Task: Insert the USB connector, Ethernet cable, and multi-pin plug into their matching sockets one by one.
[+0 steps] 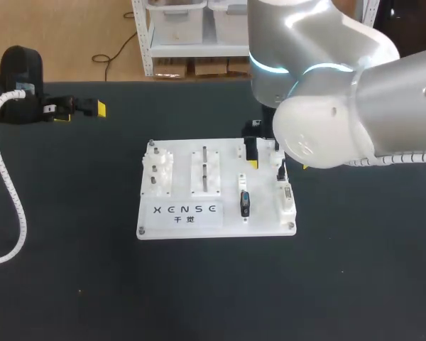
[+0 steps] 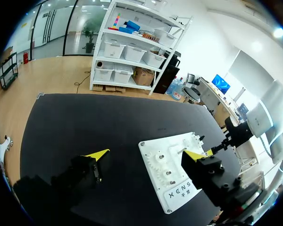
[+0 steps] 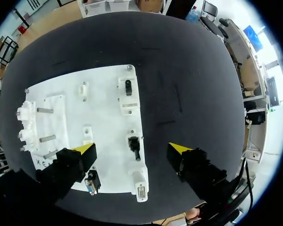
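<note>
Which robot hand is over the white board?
The right gripper: it hangs above the right side of the board. The left gripper is off to the board's far left, over the black table.

My work surface is a table (image 1: 71,284) with a matte black top. Upper left of the head view: wooden floor (image 1: 71,28). Upper centre: a white shelving unit (image 1: 146,35) with pale bins (image 1: 174,6) and, on its lowest level, cardboard boxes (image 1: 213,67). Left wrist view, beyond the table: a glazed wall (image 2: 61,28), a white wall (image 2: 212,42) and a ceiling light (image 2: 279,32), lit.
</note>
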